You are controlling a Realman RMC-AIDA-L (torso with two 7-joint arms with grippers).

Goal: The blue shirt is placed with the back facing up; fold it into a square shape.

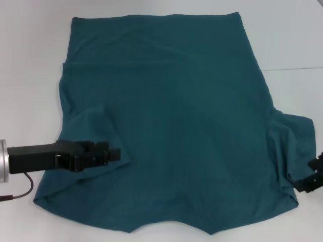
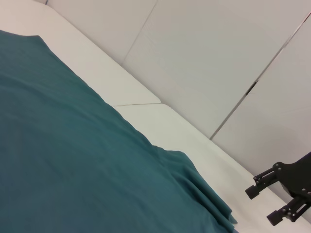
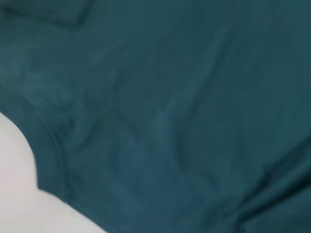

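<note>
**Two grippers flank a teal shirt spread on a white tabletop**

A plain dark teal-blue short-sleeved T-shirt of soft knit cloth [image 1: 176, 131] lies spread across the white tabletop [image 1: 30, 60], wrinkled and partly gathered along both side edges. The left gripper [image 1: 115, 154], black and reaching in sideways from the robot's left, hovers over or rests on the shirt's left side, where a fold of cloth lies doubled over onto the body of the garment; whether it touches the cloth cannot be told. Whether its fingers are parted or closed cannot be told either, since they appear as one dark block in the head view. A thin dark cable [image 1: 20, 189] trails from the arm behind it across the tabletop.

The right gripper [image 1: 310, 179] sits at the shirt's opposite edge, just beside the bunched right sleeve. In the left wrist view the right gripper [image 2: 274, 204] shows two black fingers [image 2: 265, 182] held apart with nothing between them, clear of the cloth's edge. The right wrist view is filled by the shirt's creased cloth [image 3: 184, 111], with a curve of bare tabletop [image 3: 19, 189] at one corner.
</note>
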